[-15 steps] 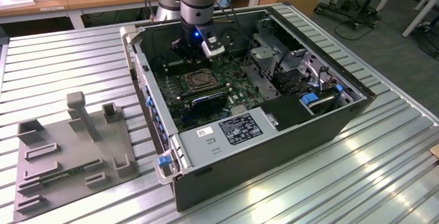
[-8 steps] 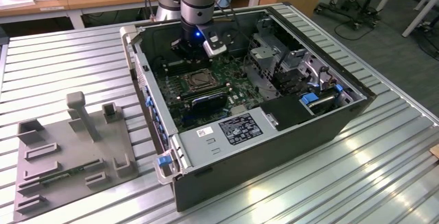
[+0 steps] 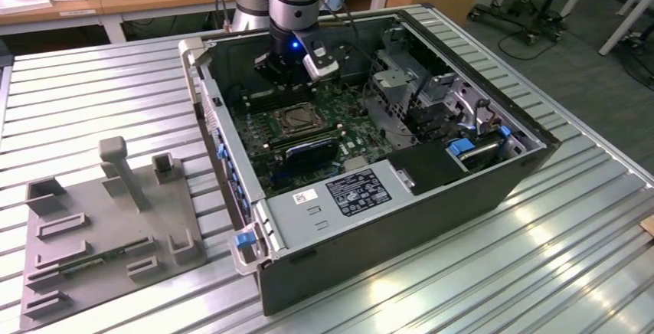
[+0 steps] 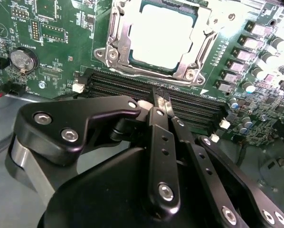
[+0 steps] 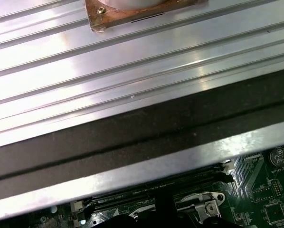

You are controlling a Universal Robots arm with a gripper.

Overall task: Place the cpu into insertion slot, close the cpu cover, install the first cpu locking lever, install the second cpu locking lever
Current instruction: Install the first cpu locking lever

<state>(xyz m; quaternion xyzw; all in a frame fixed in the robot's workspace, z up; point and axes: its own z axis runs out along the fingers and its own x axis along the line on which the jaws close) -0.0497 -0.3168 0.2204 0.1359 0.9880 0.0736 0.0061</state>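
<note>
The black two-fingered tool [image 4: 162,100] hangs inside the open dark-grey computer case [image 3: 409,219], which lies on its side on the ribbed aluminium desk [image 3: 92,96]. In the second wrist view its fingers are drawn together with nothing between them, tips poised over the long black memory slots [image 4: 132,88] just beside the square silver-rimmed insertion slot [image 4: 114,56] in the green motherboard [image 4: 52,52]. That view alone shows the pale silvery square cpu [image 4: 162,34] already seated in the slot, with the thin metal cpu cover [image 4: 199,50] framing it; whether the frame is fully down I cannot tell. The exterior view gives what the wrist views lack: the grey arm [image 3: 296,4] reaching down over the case's far end, the socket [image 3: 297,119] small and dark, and a grey fixture plate [image 3: 103,227] close beside the case. The first wrist view looks across the case's edge [image 5: 132,128] to the desk.
</note>
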